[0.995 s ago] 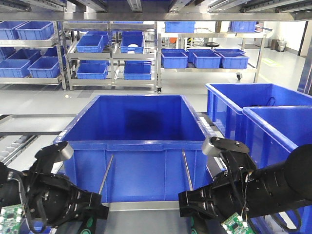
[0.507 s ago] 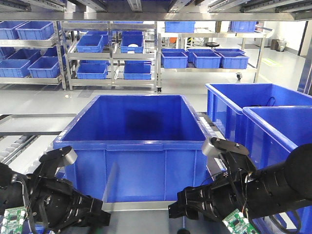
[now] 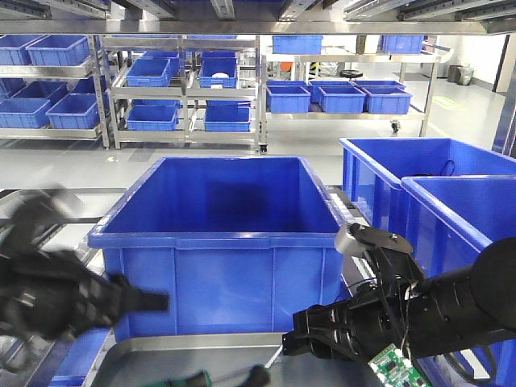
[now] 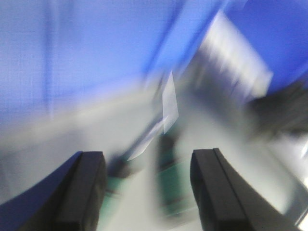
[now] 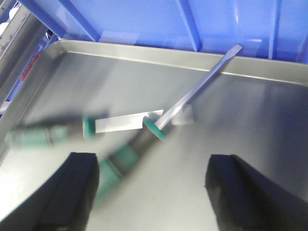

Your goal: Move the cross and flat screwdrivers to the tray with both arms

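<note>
Two green-and-black-handled screwdrivers lie on the metal tray (image 5: pixel 240 120) in front of the blue bin. In the right wrist view the flat screwdriver (image 5: pixel 159 127) lies diagonally, with its tip toward the bin wall. The other screwdriver (image 5: pixel 48 134) lies blurred to its left, so I cannot tell its tip type. My right gripper (image 5: pixel 154 161) is open and empty just above the flat one's handle. My left gripper (image 4: pixel 148 156) is open and empty. Its view is heavily blurred, with green handles (image 4: pixel 168 187) smeared below it. In the front view both screwdrivers (image 3: pixel 238 376) lie at the bottom edge.
A large empty blue bin (image 3: pixel 222 242) stands right behind the tray (image 3: pixel 185 347). Two more blue bins (image 3: pixel 435 185) stand at the right, close to my right arm (image 3: pixel 403 318). My left arm (image 3: pixel 56 298) is blurred at the left. Shelves of blue crates fill the background.
Both grippers held screwdrivers upright a second ago. They have let go and the screwdrivers now lie on the tray. My left arm has moved up.
</note>
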Motion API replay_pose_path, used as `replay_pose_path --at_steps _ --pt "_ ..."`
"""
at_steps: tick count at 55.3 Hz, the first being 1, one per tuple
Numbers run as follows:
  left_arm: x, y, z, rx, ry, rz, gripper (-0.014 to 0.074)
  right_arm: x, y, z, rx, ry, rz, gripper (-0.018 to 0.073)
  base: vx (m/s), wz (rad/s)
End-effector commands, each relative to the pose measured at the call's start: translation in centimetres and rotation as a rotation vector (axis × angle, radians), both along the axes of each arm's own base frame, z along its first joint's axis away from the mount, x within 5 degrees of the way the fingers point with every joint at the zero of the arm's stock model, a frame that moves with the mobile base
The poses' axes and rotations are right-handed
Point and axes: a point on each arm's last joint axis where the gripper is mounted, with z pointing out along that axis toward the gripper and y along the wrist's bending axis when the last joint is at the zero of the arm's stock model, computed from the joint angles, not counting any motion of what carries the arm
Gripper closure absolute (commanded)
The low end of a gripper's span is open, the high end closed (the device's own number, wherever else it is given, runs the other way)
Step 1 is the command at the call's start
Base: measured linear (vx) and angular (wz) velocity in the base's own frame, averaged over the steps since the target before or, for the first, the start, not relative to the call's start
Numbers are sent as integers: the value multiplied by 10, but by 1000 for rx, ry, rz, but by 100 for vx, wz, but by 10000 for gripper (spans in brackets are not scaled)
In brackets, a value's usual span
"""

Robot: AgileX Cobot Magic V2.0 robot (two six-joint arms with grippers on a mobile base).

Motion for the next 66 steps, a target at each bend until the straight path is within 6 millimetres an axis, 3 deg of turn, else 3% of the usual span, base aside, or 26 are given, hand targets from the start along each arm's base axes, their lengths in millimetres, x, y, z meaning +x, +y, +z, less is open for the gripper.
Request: replay_pose_path --at_steps 1,14,27,34,44,48,58,66 --pt "-15 4 35 -88 -134 41 86 -1 -2 24 48 -100 -23 63 0 0" --pt "-32 9 50 -106 -193 37 94 -1 -2 24 48 -100 -23 86 0 0" --pt "-33 13 44 -39 -209 46 121 -1 -2 24 48 -99 -24 86 0 0" --pt "-47 25 33 12 -238 121 226 -1 -2 24 48 -98 -24 86 0 0" --pt "-79 46 18 169 -339 158 488 -1 -2 24 48 -98 -24 86 0 0" --pt "-96 59 11 249 -389 185 606 -1 -2 24 47 -99 -23 86 0 0" --pt "-141 92 -32 272 -425 407 604 -1 -2 24 47 -99 -23 86 0 0" --pt "-168 106 -71 269 -560 527 604 -1 -2 24 47 -99 -23 86 0 0"
